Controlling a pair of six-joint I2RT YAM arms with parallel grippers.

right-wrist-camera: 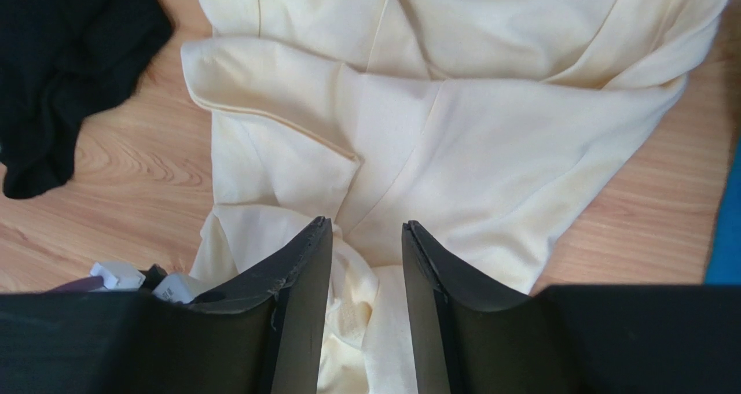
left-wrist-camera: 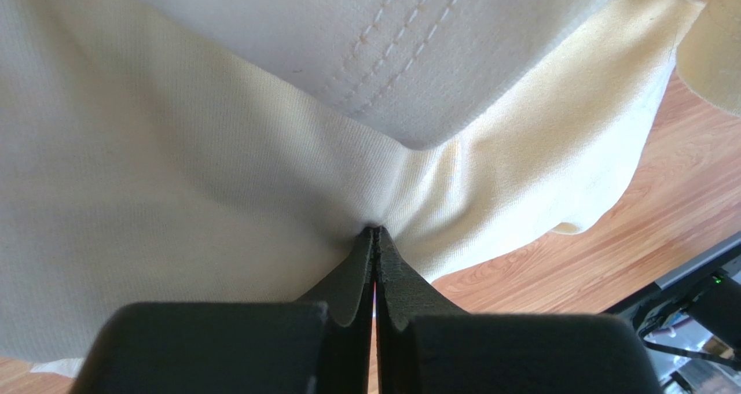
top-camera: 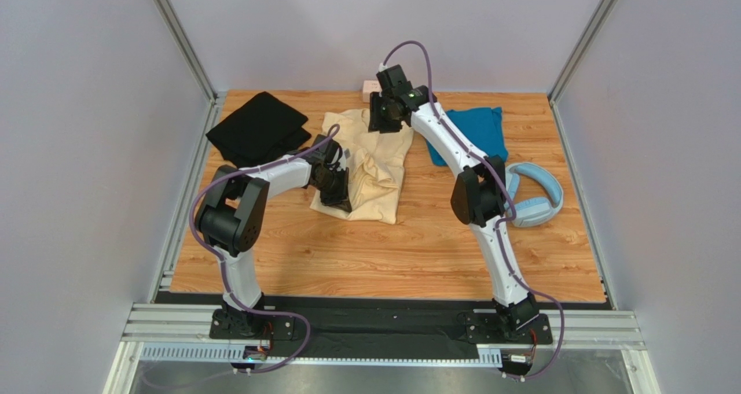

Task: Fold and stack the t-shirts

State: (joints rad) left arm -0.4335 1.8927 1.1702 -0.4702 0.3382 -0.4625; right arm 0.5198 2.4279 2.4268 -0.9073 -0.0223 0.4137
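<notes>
The wooden desk fills the middle of the top view. The cream shirt, the largest piece, lies rumpled and partly folded at the centre. Its long axis runs from the top of the frame toward the bottom, leaning slightly left at the lower end. The black shirt lies in the upper left as a flat, roughly square fold turned cornerwise, apart from the cream one. The teal shirt sits right of centre near the top, partly hidden behind the right arm, its length slanting from upper right to lower left. Light-blue headphones rest on the right side, below the teal shirt. The left pincer is fully closed on the cream shirt near its lower edge, and the cloth puckers into its tips below a hem with rows of stitching. The right pincer hovers over the top end of the cream shirt with its jaws parted and nothing gripped between them. A small pink cube sits at the far edge. No print on any cloth can be read.
</notes>
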